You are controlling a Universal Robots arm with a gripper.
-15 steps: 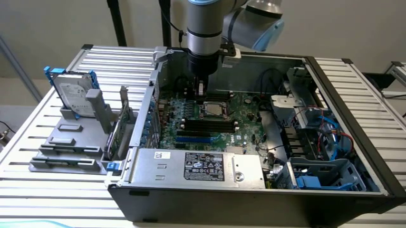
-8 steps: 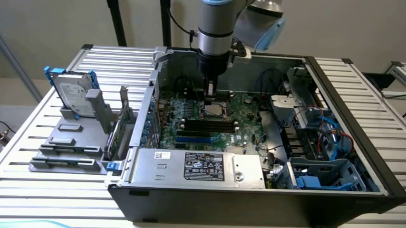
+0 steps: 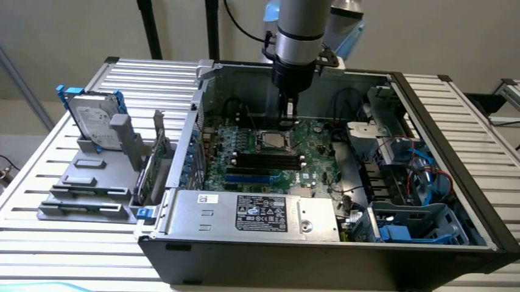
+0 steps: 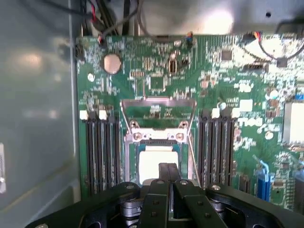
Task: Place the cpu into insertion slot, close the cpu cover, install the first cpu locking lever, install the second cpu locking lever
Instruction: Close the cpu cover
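Note:
The cpu [image 4: 153,156], a pale silvery square, lies in the insertion slot [image 4: 131,159] on the green board [image 4: 223,85]. The cpu cover [image 4: 158,101], a thin metal frame, stands swung up off the socket on its hinges, with the green board visible through its cut-out. A thin wire lever [image 4: 193,147] runs along one side of the socket. My gripper [image 4: 167,166] hovers just over the cpu's near edge, its two black fingers pressed together with nothing between them. In the exterior view the gripper [image 3: 286,123] hangs inside the case just above the socket [image 3: 273,141].
Long black memory slots [image 4: 99,152] [image 4: 217,147] flank the socket. The case walls [image 3: 455,140] enclose the board. A power supply [image 3: 256,213] sits at the case front, with cables and blue drive bays [image 3: 414,225] towards the exterior view's right. A hard drive [image 3: 92,121] stands outside.

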